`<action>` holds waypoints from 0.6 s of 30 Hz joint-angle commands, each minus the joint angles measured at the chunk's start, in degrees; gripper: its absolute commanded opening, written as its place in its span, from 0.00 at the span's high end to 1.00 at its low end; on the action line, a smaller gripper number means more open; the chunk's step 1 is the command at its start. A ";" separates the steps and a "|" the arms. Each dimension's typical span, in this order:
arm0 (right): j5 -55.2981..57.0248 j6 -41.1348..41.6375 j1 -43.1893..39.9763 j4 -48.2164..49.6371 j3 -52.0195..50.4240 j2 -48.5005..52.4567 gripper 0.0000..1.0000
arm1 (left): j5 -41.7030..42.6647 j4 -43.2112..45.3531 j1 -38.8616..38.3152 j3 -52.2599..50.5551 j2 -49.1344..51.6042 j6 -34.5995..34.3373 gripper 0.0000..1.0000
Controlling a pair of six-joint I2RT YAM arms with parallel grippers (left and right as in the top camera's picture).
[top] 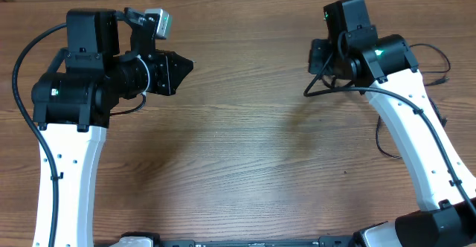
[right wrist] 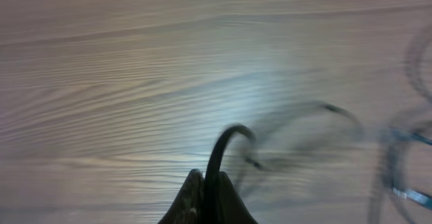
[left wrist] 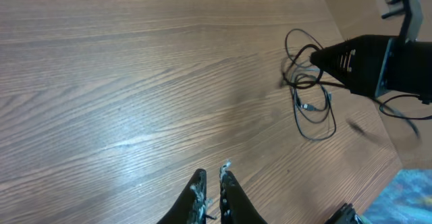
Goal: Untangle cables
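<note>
The cables [left wrist: 310,96] are thin black cords lying in a tangled bunch of loops on the wooden table, at the right in the left wrist view. My right gripper [right wrist: 210,177] is shut on one black cable [right wrist: 224,137], which arcs up out of its fingertips; the other loops [right wrist: 405,163] trail off blurred to the right. From overhead, the right gripper [top: 320,57] sits at the far right of the table with a cable strand [top: 315,89] hanging just below it. My left gripper [left wrist: 212,175] is shut with nothing in it, hovering over bare wood far left of the tangle.
Seen from above, the left gripper [top: 186,65] points right from the far left. The white right arm [top: 416,135] runs down the right side, with thin dark loops [top: 439,62] beside it. A blue cloth-like patch [left wrist: 412,197] shows past the table edge.
</note>
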 commanded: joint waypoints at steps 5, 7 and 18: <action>-36.48 -10.16 0.59 7.61 0.24 0.15 0.96 | -0.70 -2.05 0.26 0.96 -1.25 -0.83 0.84; -39.69 -10.14 0.59 9.31 0.24 0.15 0.96 | -0.68 -2.99 0.26 0.96 -1.05 -0.83 0.81; -56.59 -10.14 0.59 13.94 0.26 0.15 0.96 | 8.83 -5.55 -2.64 0.55 7.15 -0.85 0.66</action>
